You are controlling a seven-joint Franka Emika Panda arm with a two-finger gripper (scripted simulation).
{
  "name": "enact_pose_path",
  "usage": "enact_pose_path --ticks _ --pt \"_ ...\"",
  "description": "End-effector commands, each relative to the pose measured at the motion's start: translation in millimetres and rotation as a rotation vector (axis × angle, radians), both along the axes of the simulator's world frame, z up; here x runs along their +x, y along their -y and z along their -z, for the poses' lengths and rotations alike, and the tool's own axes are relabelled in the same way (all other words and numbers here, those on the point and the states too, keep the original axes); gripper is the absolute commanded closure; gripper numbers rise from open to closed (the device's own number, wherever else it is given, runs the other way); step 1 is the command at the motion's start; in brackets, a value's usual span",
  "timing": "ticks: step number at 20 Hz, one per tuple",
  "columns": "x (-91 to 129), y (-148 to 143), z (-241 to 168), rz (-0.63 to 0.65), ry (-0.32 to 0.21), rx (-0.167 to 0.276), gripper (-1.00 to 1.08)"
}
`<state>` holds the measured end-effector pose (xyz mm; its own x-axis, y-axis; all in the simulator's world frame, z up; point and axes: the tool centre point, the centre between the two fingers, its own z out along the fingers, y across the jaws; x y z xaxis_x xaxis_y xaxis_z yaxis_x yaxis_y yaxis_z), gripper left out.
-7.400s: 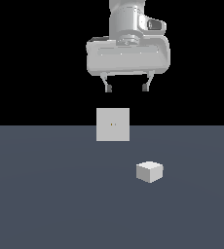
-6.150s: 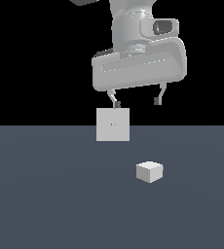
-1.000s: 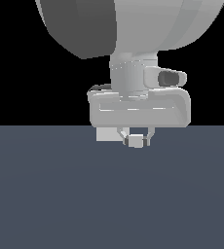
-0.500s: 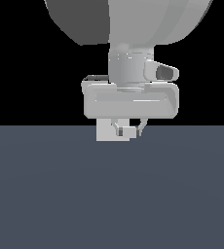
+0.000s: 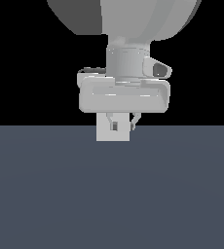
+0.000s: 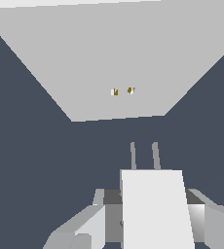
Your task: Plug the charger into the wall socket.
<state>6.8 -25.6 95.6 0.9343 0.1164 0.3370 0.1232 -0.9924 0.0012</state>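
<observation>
The charger point(image 6: 155, 209), a plain white block with two thin prongs point(image 6: 144, 155) at its front, sits between my fingers in the wrist view. The prongs point at the wall socket point(image 6: 114, 63), a flat pale grey plate with two small yellowish holes point(image 6: 122, 91); a gap lies between prongs and plate. My gripper point(image 6: 150, 221) is shut on the charger. In the exterior view my gripper point(image 5: 123, 125) hangs right in front of the socket point(image 5: 104, 135) and hides part of it. There the charger blends with the plate.
A dark grey-blue floor point(image 5: 112, 194) spreads under the gripper and the socket. The large arm body point(image 5: 128, 19) fills the upper part of the exterior view. Nothing else shows.
My gripper has risen with the charger and shifted slightly to the exterior view's left, now level with the socket plate. Earlier the charger lay on the floor.
</observation>
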Motion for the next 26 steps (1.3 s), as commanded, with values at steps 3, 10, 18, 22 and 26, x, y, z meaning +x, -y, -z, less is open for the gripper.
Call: enact_pose_path --ticks 3,10,18,22,26 --pt "1 -5 -3 -0.051 -0.002 0.000 1.08" --pt "2 -7 -5 -0.079 -0.005 0.000 1.08" --pt "5 -8 -5 -0.079 -0.005 0.001 1.08" --pt "14 -10 -4 -0.078 -0.005 0.000 1.08" --pt "29 -13 -4 -0.078 -0.005 0.000 1.08"
